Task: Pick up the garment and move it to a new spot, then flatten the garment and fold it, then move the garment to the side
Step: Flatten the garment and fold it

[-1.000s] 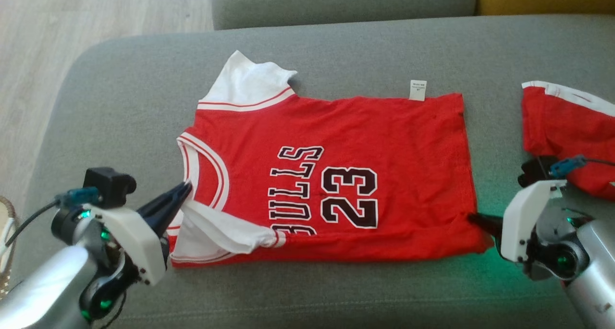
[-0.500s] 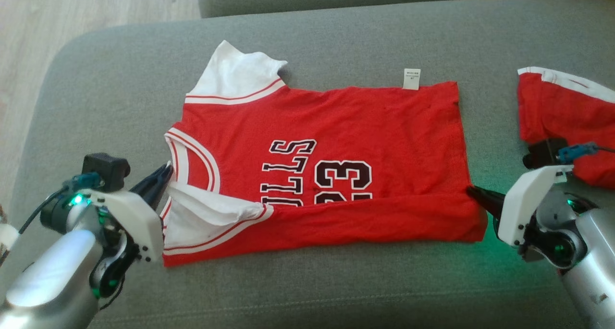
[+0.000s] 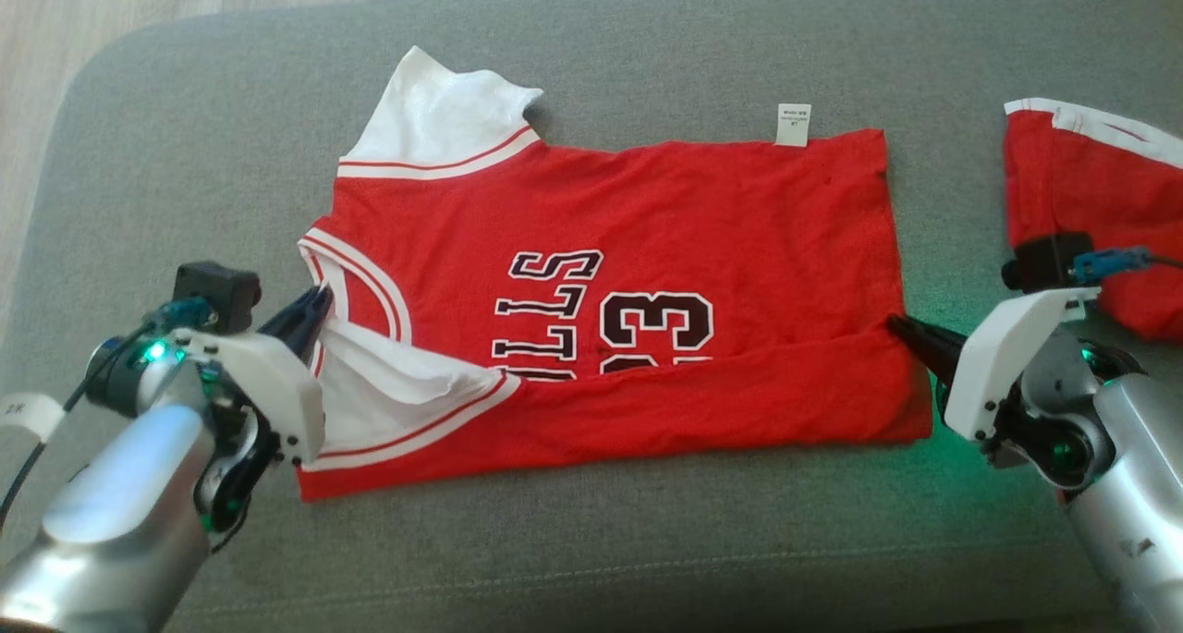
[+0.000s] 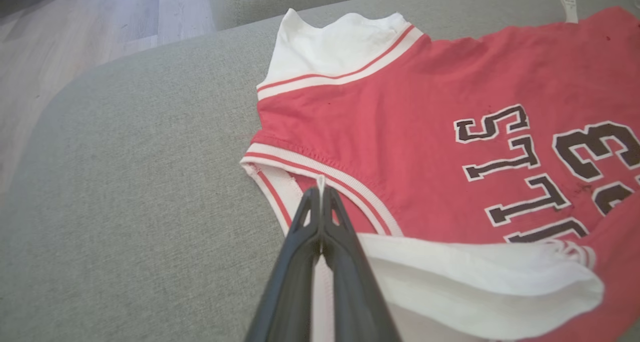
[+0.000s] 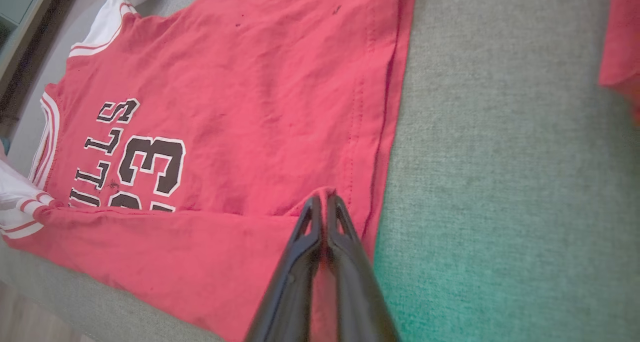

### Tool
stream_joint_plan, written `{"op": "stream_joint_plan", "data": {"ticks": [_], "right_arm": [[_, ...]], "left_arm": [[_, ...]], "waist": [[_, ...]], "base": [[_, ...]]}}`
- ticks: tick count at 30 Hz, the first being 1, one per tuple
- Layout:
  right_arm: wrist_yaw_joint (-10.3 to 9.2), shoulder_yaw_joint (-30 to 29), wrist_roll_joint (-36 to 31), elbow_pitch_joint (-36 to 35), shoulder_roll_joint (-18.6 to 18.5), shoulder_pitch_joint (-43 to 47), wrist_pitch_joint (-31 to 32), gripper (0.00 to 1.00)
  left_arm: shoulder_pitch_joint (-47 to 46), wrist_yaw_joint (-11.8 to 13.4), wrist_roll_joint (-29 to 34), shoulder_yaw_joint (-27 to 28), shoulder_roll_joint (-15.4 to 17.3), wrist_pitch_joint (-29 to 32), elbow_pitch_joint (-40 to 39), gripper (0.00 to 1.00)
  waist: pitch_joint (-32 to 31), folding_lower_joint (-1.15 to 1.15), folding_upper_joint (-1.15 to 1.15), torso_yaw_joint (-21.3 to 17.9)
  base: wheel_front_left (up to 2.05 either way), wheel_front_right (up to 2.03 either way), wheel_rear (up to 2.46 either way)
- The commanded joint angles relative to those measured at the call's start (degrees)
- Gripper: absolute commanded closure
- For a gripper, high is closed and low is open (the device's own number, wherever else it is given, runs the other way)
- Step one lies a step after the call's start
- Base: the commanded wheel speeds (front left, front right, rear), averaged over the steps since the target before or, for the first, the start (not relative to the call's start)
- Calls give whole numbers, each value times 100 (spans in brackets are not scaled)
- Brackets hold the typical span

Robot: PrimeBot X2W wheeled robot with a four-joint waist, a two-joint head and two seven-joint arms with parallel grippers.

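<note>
the garment (image 3: 647, 208) — a red jersey with white sleeves and black lettering — lies spread across the grey sofa cushion (image 3: 647, 550), neck toward the robot's left and hem toward its right. its far half rests flat, with the far sleeve (image 3: 444, 115) sticking out and a small white label (image 3: 793, 123) showing at the far edge. the near long edge is raised and turned over toward the middle, so a red band covers the lower part of the number and letters. the near sleeve (image 3: 397, 393) is rolled in with it. this looks like a lengthwise fold under way: the edge is taken at both ends, probably so it can travel across as one straight line rather than sag or twist.

the left gripper (image 3: 319, 298) sits at the neck end, fingers pressed together on a sliver of the white-trimmed edge, the cloth running away to its right. the right gripper (image 3: 898, 325) sits at the hem end, fingers likewise closed, pinching the turned-over hem corner just inside the stitched border. both hold low over the cushion, with the garment stretched between them. a second red piece (image 3: 1100, 199) lies apart on the cushion beyond the right gripper — near enough, i judge, to mind if the hem end swings outward.
</note>
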Motion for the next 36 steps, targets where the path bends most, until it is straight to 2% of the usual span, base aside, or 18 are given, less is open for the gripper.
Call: {"op": "stream_joint_plan", "data": {"ticks": [1, 9, 17, 18, 19, 20, 21, 24, 25, 27, 29, 34, 36], "right_arm": [[-1, 46, -52, -150, -42, -198, -88, 100], [-1, 150, -54, 22, -39, -286, -177, 100], [-1, 260, -36, 164, 4, -381, -287, 100], [-1, 276, -31, 179, 7, -389, -304, 100], [-1, 271, -54, 183, -2, -397, -392, 12], [-1, 200, -10, 267, 28, -393, -407, 0], [-1, 217, -10, 266, 39, -408, -420, 0], [-1, 99, 4, 298, 29, -426, -603, 0], [-1, 62, -25, 328, 18, -425, -661, 0], [-1, 12, -136, 361, -12, -402, -794, 0], [-1, -64, -257, 333, -41, -352, -971, 0], [-1, -423, -533, -96, -61, -157, -1645, 0], [-1, -578, -799, -331, -63, -39, -1992, 0]], "left_arm": [[-399, 11, 51, 216, 160, -109, -22, 100], [-689, 41, 133, 198, -71, -320, 415, 100], [-887, -30, 246, 60, -274, -435, 900, 100], [-897, -42, 258, 41, -290, -445, 965, 89], [-909, -31, 280, 24, -298, -467, 1032, 53], [-917, -10, 302, 14, -308, -507, 1093, 3], [-919, 17, 292, 30, -328, -550, 1153, 0], [-922, 136, 252, 135, -360, -741, 1265, 0], [-933, 254, 259, 210, -353, -845, 1268, 0], [-932, 675, 346, 417, -303, -1008, 1207, 0], [-824, 987, 381, 662, -275, -1062, 971, 0], [-227, 1699, 664, 1841, -187, -1074, -551, 0], [168, 1867, 823, 2325, -235, -1074, -1231, 0]], "waist": [[19, 0, 0, 2], [133, 0, 0, -22], [205, 0, 0, -66], [205, 0, 0, -71], [203, 0, 0, -74], [196, 0, 0, -75], [185, 0, 0, -73], [146, 0, 0, -58], [121, 0, 0, -55], [48, 0, 0, -54], [-28, 0, 0, -30], [-233, 0, 0, 35], [-332, 0, 0, 56]], "base": [[0, 0, 0], [0, 0, 0], [0, 0, 0], [0, 0, 0], [0, 0, 0], [0, 0, 0], [0, 0, 0], [0, 0, 0], [0, 0, 0], [0, 0, 0], [0, 0, 0], [0, 0, 0], [0, 0, 0]]}}
